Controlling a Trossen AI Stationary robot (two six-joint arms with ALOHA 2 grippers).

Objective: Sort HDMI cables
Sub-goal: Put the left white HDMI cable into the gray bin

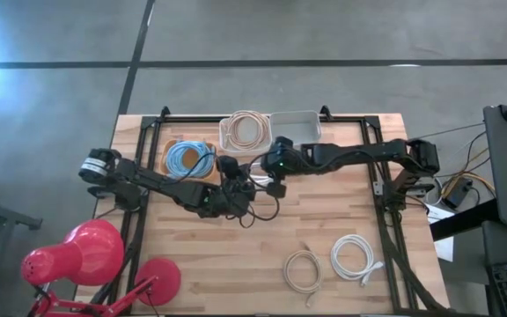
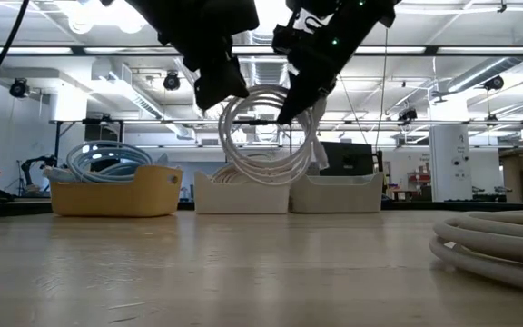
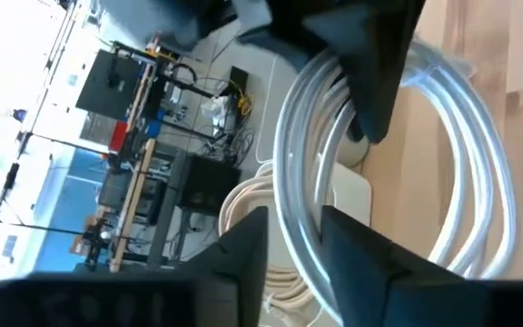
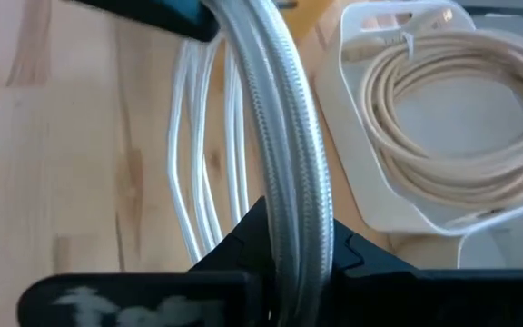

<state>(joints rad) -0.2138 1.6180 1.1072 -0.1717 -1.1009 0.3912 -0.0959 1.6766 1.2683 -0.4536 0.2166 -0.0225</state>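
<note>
Only my right tool grips one white coil [image 2: 266,136], held in the air near the desk's far edge, in front of the bins. My left tool [image 3: 293,241] is open around its strands and my right tool [image 4: 298,250] pinches them. The coil looks light, limp and smooth; I judge a grip across the bundled strands best.

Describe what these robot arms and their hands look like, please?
Both arms are dark, nearly black, built of jointed segments. The left arm has a silvery round joint at its base; the right arm shows a small green light near its wrist. Thin black wires loop beside them. Each hand ends in two flat, dark, wedge-shaped fingers.
</note>
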